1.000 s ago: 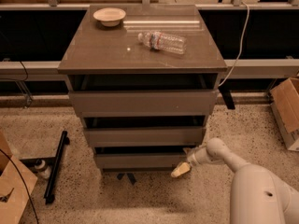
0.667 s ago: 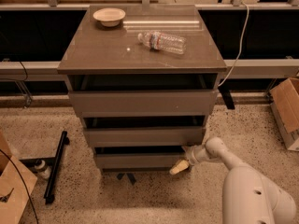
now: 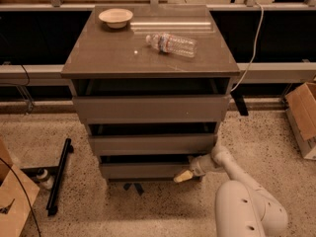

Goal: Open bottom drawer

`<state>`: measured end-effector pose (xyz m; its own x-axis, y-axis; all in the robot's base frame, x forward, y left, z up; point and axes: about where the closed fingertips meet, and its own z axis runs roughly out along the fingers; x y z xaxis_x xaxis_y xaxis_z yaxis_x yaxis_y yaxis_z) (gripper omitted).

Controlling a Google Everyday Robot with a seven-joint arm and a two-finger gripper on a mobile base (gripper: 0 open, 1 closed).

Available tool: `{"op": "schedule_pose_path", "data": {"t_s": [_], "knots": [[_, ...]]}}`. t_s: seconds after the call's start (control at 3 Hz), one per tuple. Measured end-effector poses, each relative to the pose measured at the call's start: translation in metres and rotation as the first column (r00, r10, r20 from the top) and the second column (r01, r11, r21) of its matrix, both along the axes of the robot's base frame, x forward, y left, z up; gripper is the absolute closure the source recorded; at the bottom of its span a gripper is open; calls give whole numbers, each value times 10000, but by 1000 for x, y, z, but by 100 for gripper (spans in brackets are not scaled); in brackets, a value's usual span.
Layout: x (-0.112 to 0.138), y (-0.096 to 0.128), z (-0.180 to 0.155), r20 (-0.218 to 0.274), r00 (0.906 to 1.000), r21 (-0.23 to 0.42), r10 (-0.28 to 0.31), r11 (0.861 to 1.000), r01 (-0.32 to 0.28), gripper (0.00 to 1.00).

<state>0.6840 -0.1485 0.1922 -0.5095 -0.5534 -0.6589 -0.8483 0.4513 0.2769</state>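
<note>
The bottom drawer (image 3: 143, 170) is the lowest of three flat, handleless fronts of the grey-brown cabinet (image 3: 98, 58). Its front stands a little forward of the cabinet body, with a dark gap above it. My gripper (image 3: 183, 176) reaches in from the lower right on a white arm (image 3: 232, 169). Its pale fingertips (image 3: 181, 177) straddle the top edge of the bottom drawer's front, near the right end.
A white bowl (image 3: 115, 18) and a lying plastic bottle (image 3: 172, 44) are on the cabinet top. Cardboard boxes stand at the right (image 3: 302, 117) and lower left (image 3: 12, 201). A black bar (image 3: 58, 176) lies on the speckled floor at the left. A white cable (image 3: 253, 43) hangs behind.
The gripper has shifted slightly left along the bottom drawer's front. The arm's white body has moved a little left in the lower right corner. The drawers look unchanged.
</note>
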Motion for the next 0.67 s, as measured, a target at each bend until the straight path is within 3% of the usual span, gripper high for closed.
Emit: {"op": "schedule_pose_path", "data": {"t_s": [0.33,0.67], "knots": [[0,0,7,0,10000,-1,0,10000,0,58],[0,0,10,0,10000,-1,0,10000,0,81]]}}
